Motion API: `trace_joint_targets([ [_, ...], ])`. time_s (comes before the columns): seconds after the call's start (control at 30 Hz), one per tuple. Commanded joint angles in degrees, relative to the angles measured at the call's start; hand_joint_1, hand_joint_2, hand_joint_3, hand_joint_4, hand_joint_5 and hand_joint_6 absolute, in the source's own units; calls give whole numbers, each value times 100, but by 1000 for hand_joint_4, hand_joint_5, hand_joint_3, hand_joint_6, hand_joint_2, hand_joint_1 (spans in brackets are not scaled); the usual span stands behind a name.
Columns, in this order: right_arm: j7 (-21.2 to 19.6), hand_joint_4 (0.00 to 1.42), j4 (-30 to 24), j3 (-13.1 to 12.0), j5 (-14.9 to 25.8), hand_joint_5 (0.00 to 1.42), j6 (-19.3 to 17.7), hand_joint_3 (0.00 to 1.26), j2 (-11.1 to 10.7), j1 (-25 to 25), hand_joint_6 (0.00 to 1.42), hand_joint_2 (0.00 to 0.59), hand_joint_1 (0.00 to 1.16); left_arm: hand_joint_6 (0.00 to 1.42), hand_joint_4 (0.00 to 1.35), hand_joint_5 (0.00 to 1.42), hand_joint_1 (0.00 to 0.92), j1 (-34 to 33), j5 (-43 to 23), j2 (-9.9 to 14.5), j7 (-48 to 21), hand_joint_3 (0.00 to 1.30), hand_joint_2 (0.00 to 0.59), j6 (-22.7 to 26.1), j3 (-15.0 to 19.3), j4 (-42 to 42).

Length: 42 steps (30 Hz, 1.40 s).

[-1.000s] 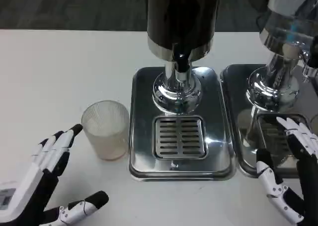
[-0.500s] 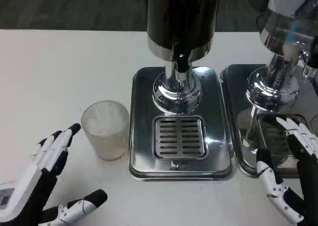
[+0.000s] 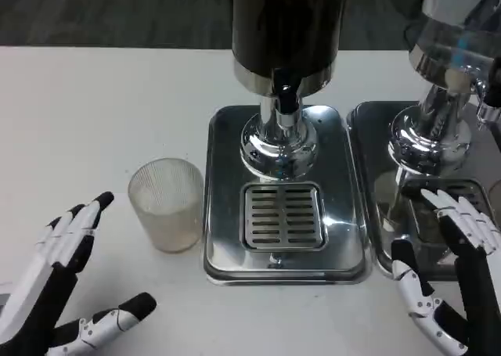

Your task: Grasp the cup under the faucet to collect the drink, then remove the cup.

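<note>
Ribbed clear cup (image 3: 165,203) standing upright on the white table (image 3: 94,113), at about nine o'clock from the slotted drain grate (image 3: 283,215), just beside the left edge of the steel drip tray (image 3: 227,246) and apparently not quite touching it, though hard to be sure at this angle. Not under the faucet (image 3: 285,98), which hangs at twelve o'clock above the grate, below the dark dispenser body (image 3: 286,27) and in front of a chrome pedestal (image 3: 279,146).

Left hand (image 3: 59,282) at seven o'clock of the scene, fingers (image 3: 78,223) spread and extended toward one o'clock, thumb (image 3: 117,315) stuck out toward three o'clock; holding nothing, fingertips near the cup at its eight o'clock but clearly apart from it.

Right hand (image 3: 450,278) at four to five o'clock of the scene, likewise wide open and empty, fingers (image 3: 462,215) reaching toward twelve o'clock over the front of a second drip tray (image 3: 368,137), thumb (image 3: 415,293) off to the nine o'clock side. Well apart from the cup, with the first tray between them.

Second chrome dispenser (image 3: 450,66) at two o'clock, on that second tray, set just beside the first tray's right edge.
</note>
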Motion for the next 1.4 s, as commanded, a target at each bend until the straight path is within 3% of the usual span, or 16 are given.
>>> trace_joint_targets([
  [0.03,-83,174,-24,-66,78,112,-12,251,42,45,95,421,304,0,0,0,0,-253,-148,-40,126,0,65,-152,14,323],
  [0.2,-9,174,67,-140,248,112,-100,251,-43,55,95,421,304,0,0,0,0,-471,-167,-141,182,0,50,-163,-56,469],
  [0.43,18,181,68,-67,267,118,-60,259,-13,-19,95,421,304,118,0,0,0,-868,-282,-189,237,0,30,-237,-70,890],
  [0.8,-32,187,40,-89,330,122,-64,261,12,79,97,421,304,159,0,35,0,-1668,-340,-232,144,0,12,-234,-287,1781],
  [1.2,-80,187,-217,-17,152,124,27,269,234,326,112,421,304,192,0,60,1,-2621,-607,-191,166,0,1,-687,-612,3235],
  [1.4,-170,187,-206,42,30,131,16,272,346,390,113,425,296,203,0,77,63,-2997,-427,-135,337,0,4,-758,-815,3680],
])
